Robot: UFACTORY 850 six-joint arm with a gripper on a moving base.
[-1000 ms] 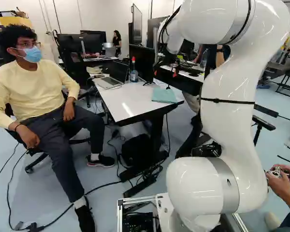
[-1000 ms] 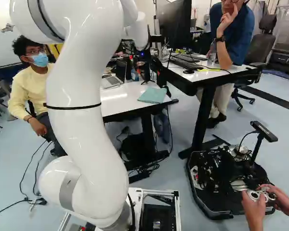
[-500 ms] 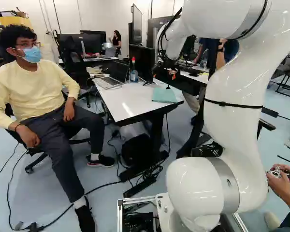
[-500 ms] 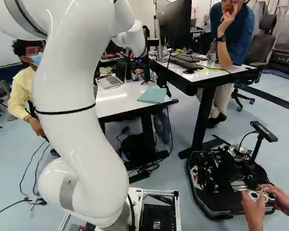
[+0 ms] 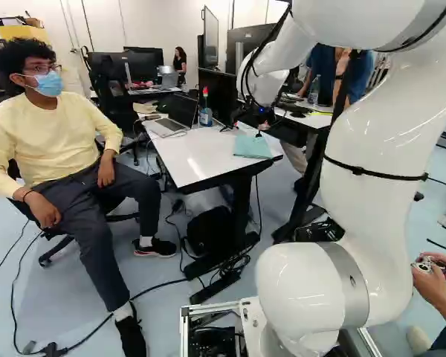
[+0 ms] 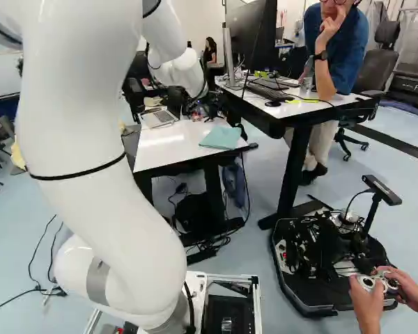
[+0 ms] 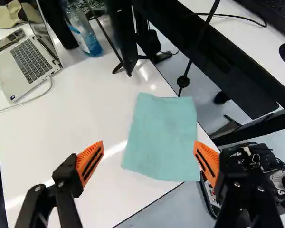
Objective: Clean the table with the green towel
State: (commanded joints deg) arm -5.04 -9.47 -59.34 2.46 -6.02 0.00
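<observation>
In the left base view my gripper [image 5: 256, 119] hangs over the far part of the white table [image 5: 197, 160], beyond the green towel [image 5: 252, 146]. The towel lies flat and folded at the table's right corner. From the wrist, my gripper [image 7: 148, 159] stands wide open above the table. The towel [image 7: 162, 137] lies below and ahead, between the lines of the two orange pads, touched by neither. One edge of it runs close to the table's edge.
A laptop [image 7: 26, 66], a blue-labelled bottle [image 7: 82, 31] and a monitor stand [image 7: 128, 57] are on the table. A second desk [image 6: 299, 104] adjoins it. A seated person [image 5: 59, 141] is left of the table. Another robot [image 6: 334, 257] stands on the floor.
My arm has swung and leaned: in the right base view its upper links have shifted left, and the gripper has moved a little at about the same height. The base and the towel have not moved.
</observation>
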